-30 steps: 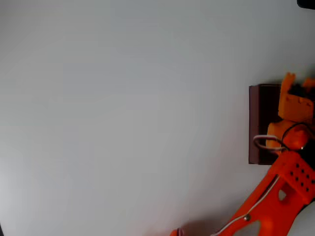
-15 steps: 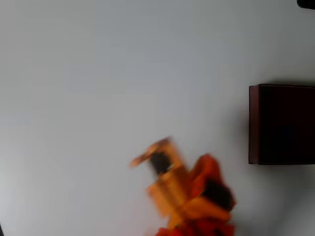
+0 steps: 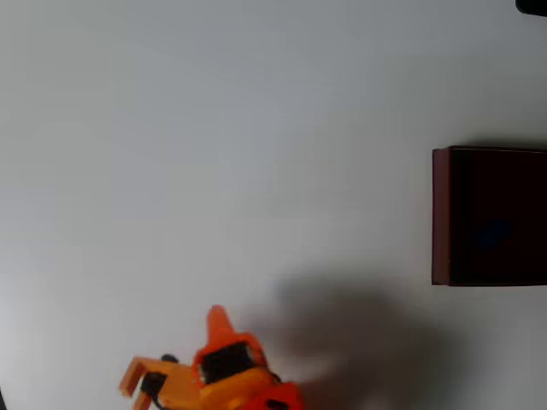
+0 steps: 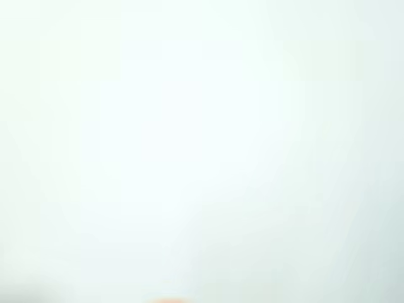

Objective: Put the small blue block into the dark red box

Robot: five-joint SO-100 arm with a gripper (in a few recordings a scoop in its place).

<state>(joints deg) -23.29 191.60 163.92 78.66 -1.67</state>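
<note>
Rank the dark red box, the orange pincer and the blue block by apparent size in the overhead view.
1. dark red box, cropped by the frame edge
2. pincer, nearer the camera, so unsure
3. blue block, a faint smudge inside the box

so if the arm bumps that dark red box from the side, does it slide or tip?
Probably slides rather than tips: in the overhead view the dark red box looks wide and square, sitting flat on the smooth white table. Its walls look thin, so it is likely light and may shift easily. How tall it is cannot be told from above, so tipping risk stays uncertain.
</note>
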